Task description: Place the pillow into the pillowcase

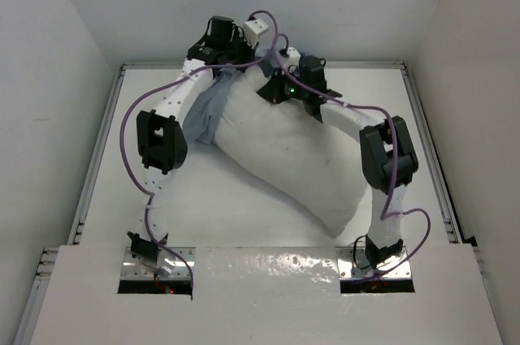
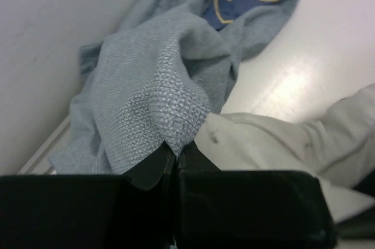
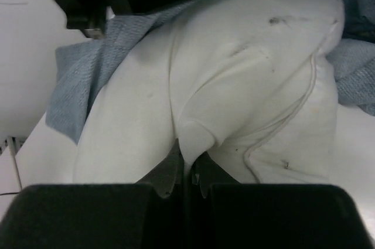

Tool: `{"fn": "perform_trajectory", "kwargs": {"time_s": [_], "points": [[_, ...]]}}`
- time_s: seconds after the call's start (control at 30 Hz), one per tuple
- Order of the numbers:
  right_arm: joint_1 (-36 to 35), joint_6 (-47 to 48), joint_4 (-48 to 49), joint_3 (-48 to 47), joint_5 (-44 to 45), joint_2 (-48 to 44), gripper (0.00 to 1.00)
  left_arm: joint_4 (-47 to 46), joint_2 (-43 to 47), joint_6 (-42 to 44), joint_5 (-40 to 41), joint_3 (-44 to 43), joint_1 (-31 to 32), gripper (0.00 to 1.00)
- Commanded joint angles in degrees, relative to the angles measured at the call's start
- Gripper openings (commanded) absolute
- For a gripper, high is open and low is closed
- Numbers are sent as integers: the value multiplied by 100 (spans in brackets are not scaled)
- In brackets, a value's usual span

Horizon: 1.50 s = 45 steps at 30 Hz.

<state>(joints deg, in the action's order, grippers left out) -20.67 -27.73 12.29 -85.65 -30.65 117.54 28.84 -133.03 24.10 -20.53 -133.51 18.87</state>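
Both the left arm (image 1: 162,144) and the right arm (image 1: 388,154) are stretched far over the desk (image 1: 227,211) and bent inward. The soft, woven blue pillowcase (image 2: 146,85) is pinched in the clenched left jaws. A fold of the plump, crinkly white pillow (image 3: 234,85) is pinched in the clenched right jaws, just beside the pillowcase.

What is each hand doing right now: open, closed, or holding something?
Left hand: closed on the pillowcase.
Right hand: closed on the pillow.
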Motion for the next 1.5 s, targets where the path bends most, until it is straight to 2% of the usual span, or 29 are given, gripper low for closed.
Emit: {"fn": "perform_trajectory", "kwargs": {"time_s": [0.0, 0.17, 0.27, 0.3, 0.37, 0.4, 0.53, 0.63, 0.67, 0.7, 0.73, 0.77, 0.8, 0.83, 0.87, 0.9, 0.97, 1.0, 1.07, 1.17, 1.2, 1.23, 1.27, 1.3, 1.33, 1.37, 1.4, 1.43, 1.47], "points": [[-324, -828, 1518, 794, 242, -608, 0, 681, 716, 700, -680, 121, 265, 0], [-210, -1357, 1908, 602, 1909, -513, 0, 2123, 1112, 1904, -1496, 379, 310, 0], [96, -2357, 2452, 846, 2885, -407, 0, 3327, 1262, 2782, -2102, 440, 354, 0], [185, -2891, 2636, 944, 3090, -424, 0, 3826, 1297, 2959, -2130, 492, 354, 0], [422, -3264, 2638, 1355, 3739, -625, 0, 4163, 1411, 3311, -2017, 694, 354, 0], [493, -3405, 2464, 1627, 4482, -862, 0, 4348, 1481, 3408, -1929, 773, 354, 0], [555, -3652, 1612, 2112, 6110, -1355, 0, 4324, 1552, 3287, -1603, 1081, 345, 0], [564, -3294, 1347, 2403, 6091, -1558, 0, 3850, 1570, 2744, -1567, 1187, 293, 1], [572, -3040, 1302, 2360, 5863, -1550, 0, 3692, 1561, 2549, -1576, 1187, 249, 11], [581, -2289, 1284, 2316, 5530, -1515, 1, 3333, 1561, 2365, -1559, 1170, 222, 22], [599, -1907, 1215, 2246, 4717, -1523, 12, 3165, 1561, 1997, -1568, 1152, 179, 43], [616, -1529, 1083, 2089, 4335, -1541, 56, 3024, 1587, 1820, -1559, 1074, 82, 50], [608, -829, 708, 1991, 4009, -1654, 74, 2761, 1614, 1487, -1550, 1021, 3, 56], [608, -561, 452, 1869, 3806, -1725, 83, 2637, 1640, 1336, -1559, 968, -85, 68], [608, -332, 197, 1650, 3665, -1821, 93, 2392, 1745, 1152, -1550, 941, -277, 74], [608, 105, -14, 1552, 3646, -1900, 98, 2294, 1807, 993, -1533, 950, -366, 79], [608, 521, -507, 1263, 3550, -2155, 99, 2170, 1999, 693, -1358, 1020, -638, 93], [608, 801, -796, 1165, 3540, -2226, 99, 2091, 2079, 641, -1200, 1090, -709, 94], [599, 900, -1087, 814, 3235, -2375, 99, 1768, 2307, 308, -614, 1501, -919, 100], [363, 1137, -1659, 339, 2707, -2402, 99, 1249, 2501, -115, -696, 2256, -1410, 100], [214, 1547, -2069, 199, 2522, -2367, 90, 1195, 2501, -177, -811, 2381, -1500, 100], [-197, 1812, -2299, 50, 2625, -2332, 14, 1177, 2475, -151, -934, 2470, -1579, 89], [-479, 2032, -2493, -152, 2939, -2227, 0, 1194, 2458, -20, -1231, 2662, -1649, 77], [-926, 2504, -2721, -198, 3404, -2174, 0, 1246, 2431, 285, -1286, 2777, -1659, 52], [-1104, 2839, -2793, -242, 3547, -2043, 0, 1247, 2431, 375, -1339, 3013, -1659, 44], [-1280, 2930, -2829, -251, 3697, -1972, 3, 1256, 2414, 498, -1374, 3111, -1668, 41], [-1526, 2931, -2820, -259, 3811, -1902, 55, 1264, 2387, 569, -1444, 3199, -1659, 44], [-1615, 2887, -2820, -329, 3821, -1727, 79, 1343, 2370, 657, -1723, 3304, -1668, 50], [-1729, 2843, -2785, -391, 3934, -1630, 95, 1448, 2344, 980, -1952, 3314, -1659, 66]]}}
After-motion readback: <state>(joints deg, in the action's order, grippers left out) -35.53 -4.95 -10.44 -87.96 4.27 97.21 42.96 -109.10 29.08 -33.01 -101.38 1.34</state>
